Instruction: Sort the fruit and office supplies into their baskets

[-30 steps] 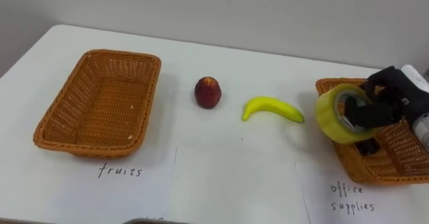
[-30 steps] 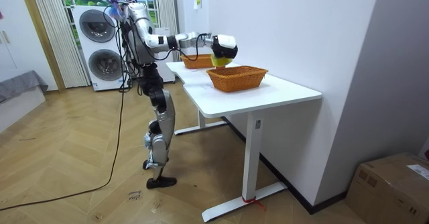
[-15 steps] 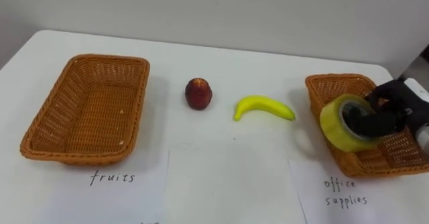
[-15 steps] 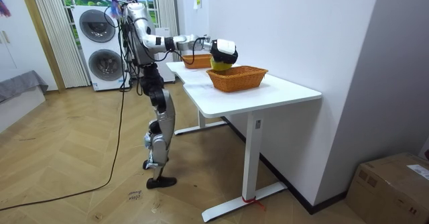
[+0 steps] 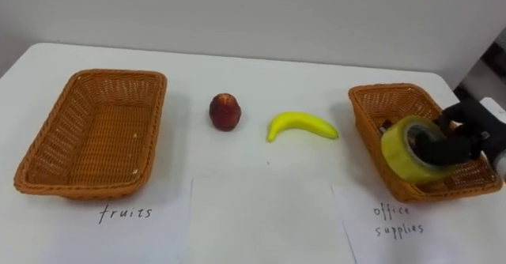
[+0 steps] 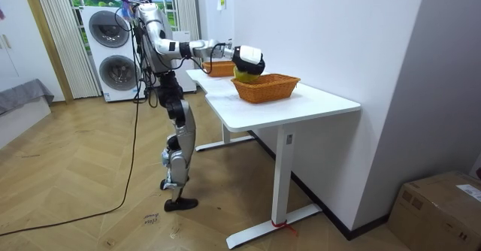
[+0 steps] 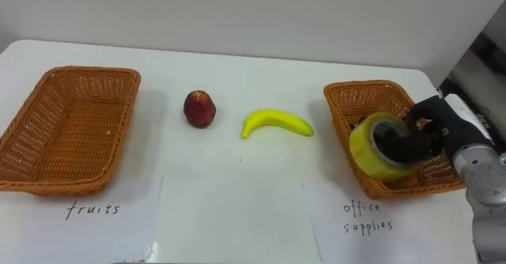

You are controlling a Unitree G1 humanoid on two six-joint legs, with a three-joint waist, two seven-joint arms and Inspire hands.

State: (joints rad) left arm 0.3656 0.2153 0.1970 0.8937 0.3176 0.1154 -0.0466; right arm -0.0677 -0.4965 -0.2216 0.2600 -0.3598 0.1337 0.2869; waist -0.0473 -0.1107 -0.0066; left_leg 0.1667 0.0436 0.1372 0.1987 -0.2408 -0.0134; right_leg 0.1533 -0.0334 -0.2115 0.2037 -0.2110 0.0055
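Two fruits, the red fruit and the banana, are left on the surface. The tape, clasped in the curled right robot hand, is now brought lower, off the rim and into the office basket — release is judged due.

right robot hand | fingers curled, gripping | arm extended forward

Tape roll at right basket; apple, banana loose.
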